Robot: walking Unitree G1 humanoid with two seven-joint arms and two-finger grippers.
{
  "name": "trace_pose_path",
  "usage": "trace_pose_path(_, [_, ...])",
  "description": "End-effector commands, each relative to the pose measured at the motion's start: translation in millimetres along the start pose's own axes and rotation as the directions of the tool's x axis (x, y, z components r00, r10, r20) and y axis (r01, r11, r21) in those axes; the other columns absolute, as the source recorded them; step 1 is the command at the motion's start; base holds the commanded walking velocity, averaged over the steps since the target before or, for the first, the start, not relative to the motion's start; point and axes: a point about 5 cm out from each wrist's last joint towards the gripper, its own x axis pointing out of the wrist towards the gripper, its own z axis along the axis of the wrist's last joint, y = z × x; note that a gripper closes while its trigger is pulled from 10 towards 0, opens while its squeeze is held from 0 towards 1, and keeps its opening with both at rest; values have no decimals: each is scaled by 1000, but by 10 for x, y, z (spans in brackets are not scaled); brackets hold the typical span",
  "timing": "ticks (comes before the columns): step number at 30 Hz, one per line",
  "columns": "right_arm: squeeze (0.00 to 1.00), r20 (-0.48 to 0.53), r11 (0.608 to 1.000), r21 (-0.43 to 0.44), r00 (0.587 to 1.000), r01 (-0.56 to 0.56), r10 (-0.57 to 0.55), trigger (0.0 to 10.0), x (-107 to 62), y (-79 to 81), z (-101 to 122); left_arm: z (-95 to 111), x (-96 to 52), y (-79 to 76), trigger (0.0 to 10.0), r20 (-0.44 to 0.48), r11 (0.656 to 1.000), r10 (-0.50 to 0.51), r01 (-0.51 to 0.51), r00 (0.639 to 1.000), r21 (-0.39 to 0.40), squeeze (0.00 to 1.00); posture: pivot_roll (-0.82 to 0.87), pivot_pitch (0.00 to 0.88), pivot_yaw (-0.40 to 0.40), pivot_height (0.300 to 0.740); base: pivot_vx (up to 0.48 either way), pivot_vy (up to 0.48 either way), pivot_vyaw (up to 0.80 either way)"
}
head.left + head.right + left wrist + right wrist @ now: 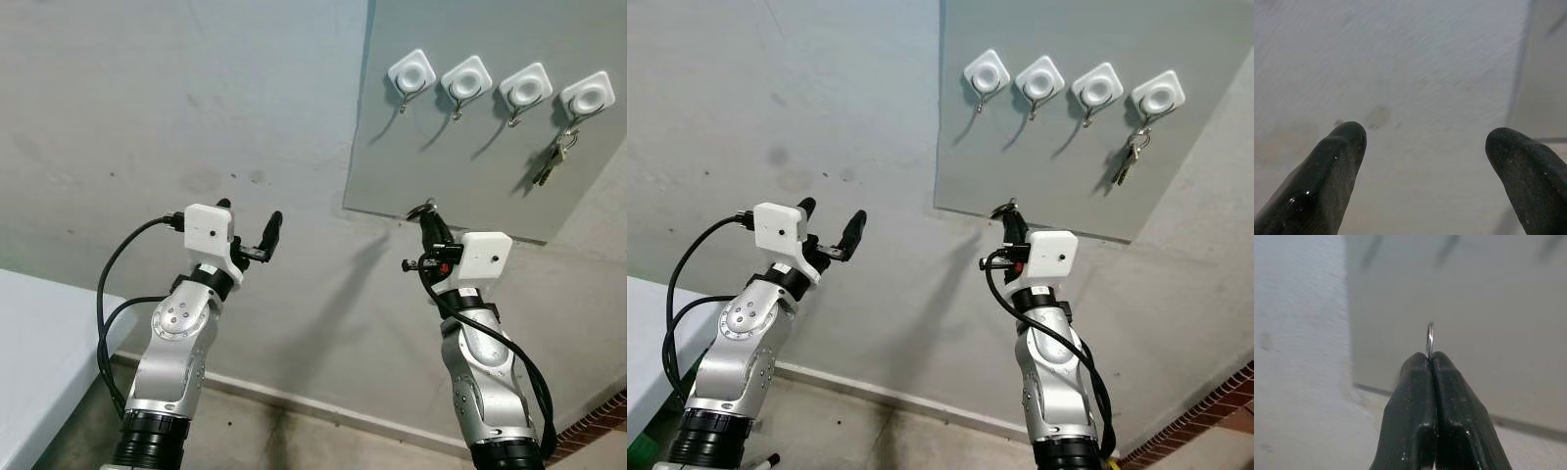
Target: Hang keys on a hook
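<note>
Right end effector point(428, 211) is pinched together on a key ring point(1430, 339), just below the grey panel point(460, 166). Left end effector point(251, 225) is apart, idle. Advice: raise toward a free hook point(404, 100), ring plane square to the tip; the rightmost hook point(570, 119) already carries keys point(554, 159).

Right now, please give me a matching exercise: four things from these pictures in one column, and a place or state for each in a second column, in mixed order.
Things:
1. left gripper
2. right gripper
3. bunch of keys
4. leftmost hook

Places or states:
A. hangs from the rightmost hook
B. bare, nothing on it
C. fingers apart, holding nothing
D. fingers pressed together on a thin key ring

Pairs: 1-C, 2-D, 3-A, 4-B
</note>
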Motion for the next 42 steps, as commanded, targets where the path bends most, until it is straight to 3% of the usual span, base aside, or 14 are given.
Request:
trace_pose_path(1, [0, 16, 999, 6, 999, -50, 50, 10000, 71, 26, 74, 147, 64, -77, 10000, 49, 998, -58, 57, 997, 24, 0, -32, 0, -9, 740, 0, 0, 0])
trace_pose_path(8, [0, 54, 987, 11, 986, -158, 157, 10000, 266, 94, 239, 285, 141, -248, 10000, 84, 987, -162, 160, 983, 34, 0, -26, 0, -14, 740, 0, 0, 0])
trace_pose_path(11, [0, 75, 981, 31, 979, -190, 188, 10000, 365, 136, 323, 323, 144, -317, 10000, 78, 973, -222, 215, 972, 89, 0, -26, 0, -14, 740, 0, 0, 0])
trace_pose_path(21, [0, 154, 968, 81, 963, -237, 222, 10000, 615, 236, 556, 527, 149, -313, 10000, 116, 968, -248, 241, 962, 72, 0, -26, 0, -14, 740, 0, 0, 0])
trace_pose_path(32, [0, 202, 963, 122, 956, -239, 211, 10000, 696, 220, 656, 622, 120, -253, 10000, 121, 971, -234, 227, 965, 69, 0, -16, 0, -11, 740, 0, 0, 0])
trace_pose_path(42, [0, 251, 936, 253, 951, -246, 182, 10000, 659, 187, 714, 636, 123, -271, 10000, 117, 969, -245, 240, 962, 61, 0, -24, 0, 1, 740, 0, 0, 0])
